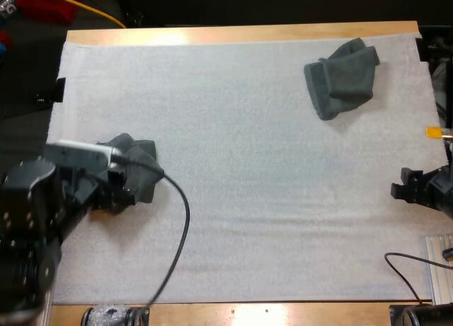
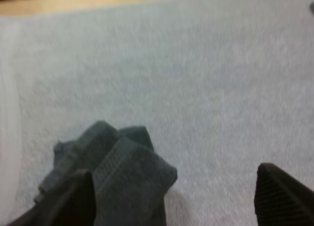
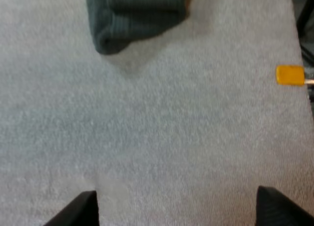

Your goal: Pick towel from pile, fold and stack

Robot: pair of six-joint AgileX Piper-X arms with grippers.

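Towels lie apart and unstacked on the white mat (image 1: 248, 220) covering the wooden surface (image 1: 233, 35). That suggests the job is at an early stage, as no neat fold and no stack can be seen. The crumpled towel (image 1: 141, 163) sits in a heap at the mat's left side, well below the left jaws, which stand wide open. In the left wrist view, one black finger (image 2: 73, 201) overlaps the heap but is high above it, while the other stands well clear over bare mat. The cloth therefore lies on the mat far below the gap rather than between them, and nothing is gripped. The second towel (image 1: 343, 78) lies bunched, perhaps loosely doubled over, near the mat's far right corner. The right jaws, also wide open and holding nothing, hover over bare mat at the right edge, with that towel well ahead of them. By the look of things, picking, folding and stacking are all yet to be done for both pieces.
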